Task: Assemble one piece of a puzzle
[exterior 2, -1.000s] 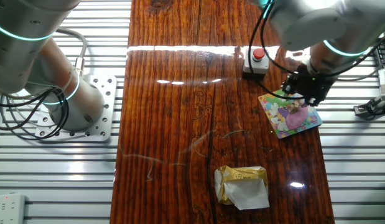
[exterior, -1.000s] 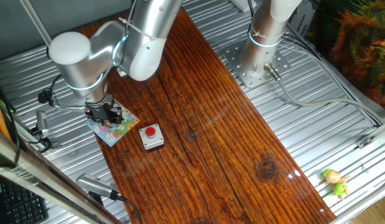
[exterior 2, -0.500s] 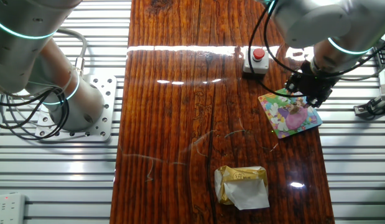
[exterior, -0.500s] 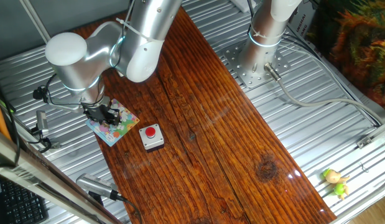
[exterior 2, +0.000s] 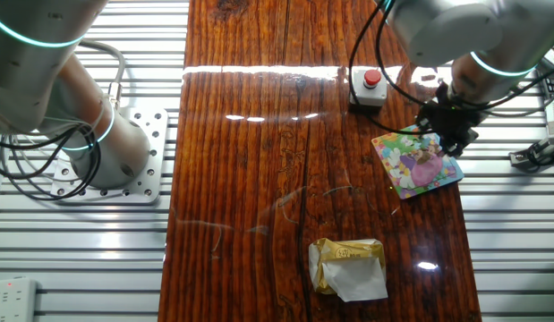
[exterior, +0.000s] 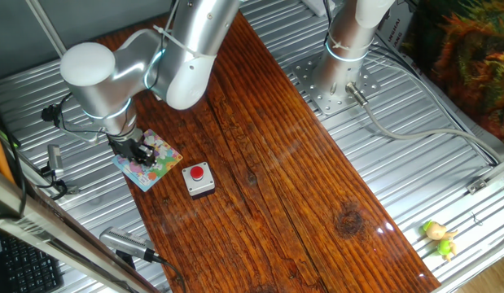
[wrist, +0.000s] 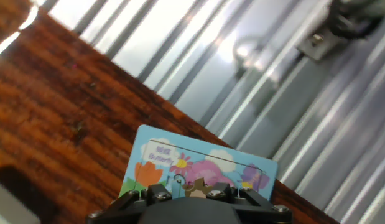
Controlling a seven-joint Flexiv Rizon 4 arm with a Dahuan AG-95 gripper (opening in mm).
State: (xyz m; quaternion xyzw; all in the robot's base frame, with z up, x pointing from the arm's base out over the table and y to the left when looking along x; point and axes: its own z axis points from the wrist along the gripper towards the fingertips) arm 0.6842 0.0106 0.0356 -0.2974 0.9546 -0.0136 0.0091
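One fixed view: the black two-finger end effector [exterior: 134, 150] hangs low over the small square pastel cartoon puzzle board [exterior: 150, 162], above its corner toward the left edge of the dark wooden plank surface [exterior: 268, 171]. The board lies flat near that edge. One grey box with a red round button [exterior: 198, 178] sits just beside the board, apart from it. One small yellow-green toy [exterior: 440, 237] lies well apart on the ribbed metal at lower right. The finger gap is hidden here.

The other fixed view: end effector [exterior 2: 448, 125] over the board's [exterior 2: 418, 165] upper part, the side away from the button box [exterior 2: 369, 88]. One crumpled gold-and-white wrapper [exterior 2: 349, 266] lies well apart, nearer the camera. One board, one box, one wrapper counted. The separate whitish piece cannot be made out.

Hand view: the board [wrist: 198, 165] lies directly ahead of the fingers, its light-blue edge at an angle to the surface's edge. The black body blocks the fingertips; I cannot tell how far they are parted or whether anything is held.
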